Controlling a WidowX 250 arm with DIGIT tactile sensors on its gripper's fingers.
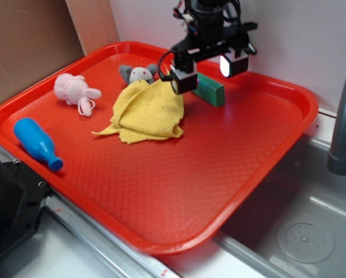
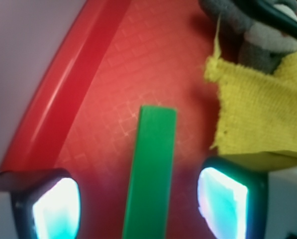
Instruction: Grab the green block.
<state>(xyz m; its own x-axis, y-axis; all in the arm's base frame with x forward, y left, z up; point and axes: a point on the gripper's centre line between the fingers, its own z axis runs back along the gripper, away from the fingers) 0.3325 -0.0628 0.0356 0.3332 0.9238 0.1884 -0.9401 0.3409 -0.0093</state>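
The green block (image 1: 211,90) lies on the red tray (image 1: 230,168) near its back rim, just right of the yellow cloth. My gripper (image 1: 208,74) hovers over it, open, with one finger on each side of the block. In the wrist view the green block (image 2: 150,172) runs as a long strip up the middle, between the two lit pads (image 2: 56,209) and clear of both. Red tray shows in the gaps on either side of it.
A yellow cloth (image 1: 146,111) lies beside the block, partly covering a grey plush toy (image 1: 139,73). A pink plush toy (image 1: 74,90) and a blue bottle-shaped toy (image 1: 38,142) sit at the tray's left. A sink basin (image 1: 300,231) and grey faucet (image 1: 345,116) are at right.
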